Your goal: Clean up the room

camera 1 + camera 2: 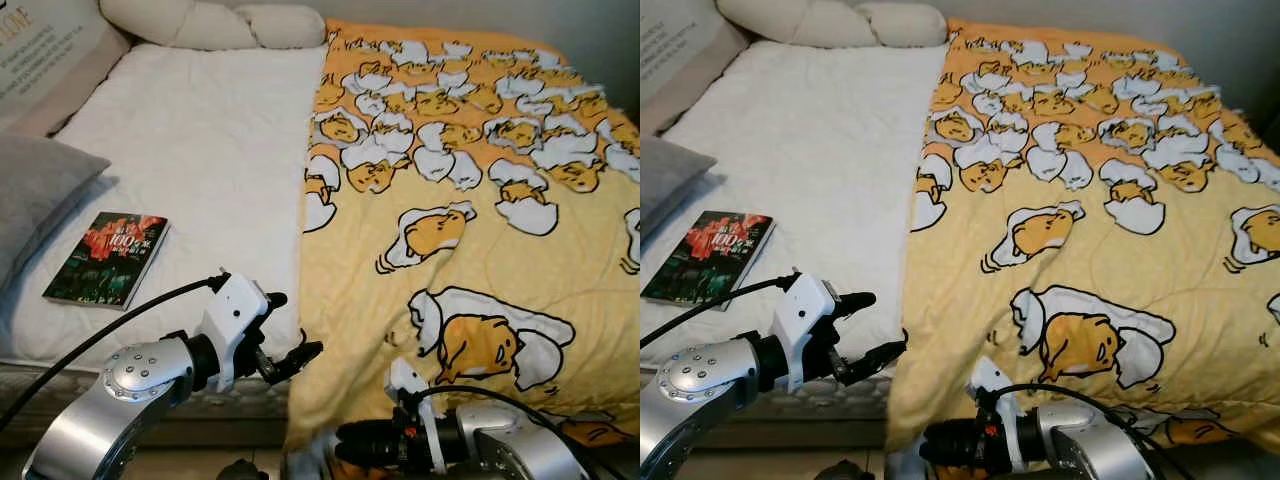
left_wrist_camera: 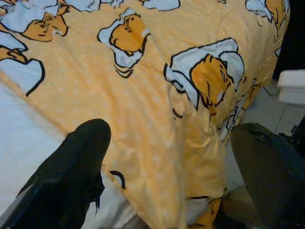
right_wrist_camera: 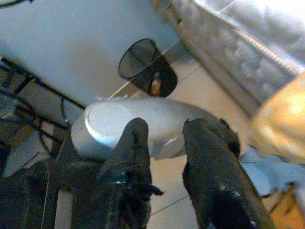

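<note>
A yellow blanket (image 1: pixel 470 230) printed with egg cartoons covers the right half of the bed and hangs over its front edge. The white sheet (image 1: pixel 200 150) lies bare on the left half. A dark book (image 1: pixel 108 258) with red lettering rests on the sheet near the front left. My left gripper (image 1: pixel 290 328) is open just before the blanket's left edge at the bed's front, with nothing between its fingers (image 2: pixel 71 167). My right gripper (image 1: pixel 940 445) is low in front of the hanging blanket and points left; its fingers (image 3: pixel 128 167) stand apart and hold nothing.
A grey pillow (image 1: pixel 35 195) lies at the far left and cream pillows (image 1: pixel 215 22) line the headboard end. In the right wrist view a black mesh wastebasket (image 3: pixel 145 64) stands on the tiled floor by a wall, beside the mattress side (image 3: pixel 238 62).
</note>
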Robot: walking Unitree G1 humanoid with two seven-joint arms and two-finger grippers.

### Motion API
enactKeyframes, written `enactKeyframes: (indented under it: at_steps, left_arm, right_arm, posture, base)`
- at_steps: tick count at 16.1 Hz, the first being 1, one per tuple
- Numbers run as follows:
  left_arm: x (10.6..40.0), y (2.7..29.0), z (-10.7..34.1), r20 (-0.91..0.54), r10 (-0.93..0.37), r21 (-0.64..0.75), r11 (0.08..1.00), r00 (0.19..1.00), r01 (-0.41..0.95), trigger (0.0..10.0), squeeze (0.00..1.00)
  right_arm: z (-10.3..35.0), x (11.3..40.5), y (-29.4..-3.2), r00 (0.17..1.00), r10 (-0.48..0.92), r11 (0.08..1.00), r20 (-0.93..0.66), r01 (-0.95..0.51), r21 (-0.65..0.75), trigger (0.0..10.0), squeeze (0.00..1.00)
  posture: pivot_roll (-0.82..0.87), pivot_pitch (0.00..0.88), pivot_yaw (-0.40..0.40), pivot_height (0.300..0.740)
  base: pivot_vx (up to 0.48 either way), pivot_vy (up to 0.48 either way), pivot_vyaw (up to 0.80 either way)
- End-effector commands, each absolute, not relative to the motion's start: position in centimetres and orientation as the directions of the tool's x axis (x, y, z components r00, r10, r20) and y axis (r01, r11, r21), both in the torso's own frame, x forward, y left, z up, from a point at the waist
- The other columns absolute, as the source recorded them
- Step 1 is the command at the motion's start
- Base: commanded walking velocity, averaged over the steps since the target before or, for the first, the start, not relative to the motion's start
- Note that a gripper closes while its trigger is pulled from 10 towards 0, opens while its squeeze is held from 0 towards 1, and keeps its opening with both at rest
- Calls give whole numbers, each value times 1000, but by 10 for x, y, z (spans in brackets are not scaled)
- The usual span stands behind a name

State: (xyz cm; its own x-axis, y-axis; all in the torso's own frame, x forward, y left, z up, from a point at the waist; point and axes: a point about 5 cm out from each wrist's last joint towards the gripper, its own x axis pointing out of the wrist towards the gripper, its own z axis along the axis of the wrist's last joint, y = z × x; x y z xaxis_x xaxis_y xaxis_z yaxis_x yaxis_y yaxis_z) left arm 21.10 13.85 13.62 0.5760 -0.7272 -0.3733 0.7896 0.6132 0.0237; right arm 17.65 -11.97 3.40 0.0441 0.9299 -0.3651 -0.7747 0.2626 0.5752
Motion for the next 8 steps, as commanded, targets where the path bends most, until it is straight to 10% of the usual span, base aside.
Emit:
enactKeyframes:
  at_steps: [1,8]
  left_arm:
    - [214,140,135,-370,-713,37,630,596,776,10000,0]
    - [243,149,133,-249,-416,-37,906,875,421,10000,0]
  right_arm:
    - [41,181,-123,101,929,299,-355,-771,563,10000,0]
    - [75,232,-147,760,557,830,-335,-494,258,10000,0]
  posture:
    - [98,0,-29,740]
    - [23,0,-37,740]
  base:
    - [0,0,0]
    - [0,0,0]
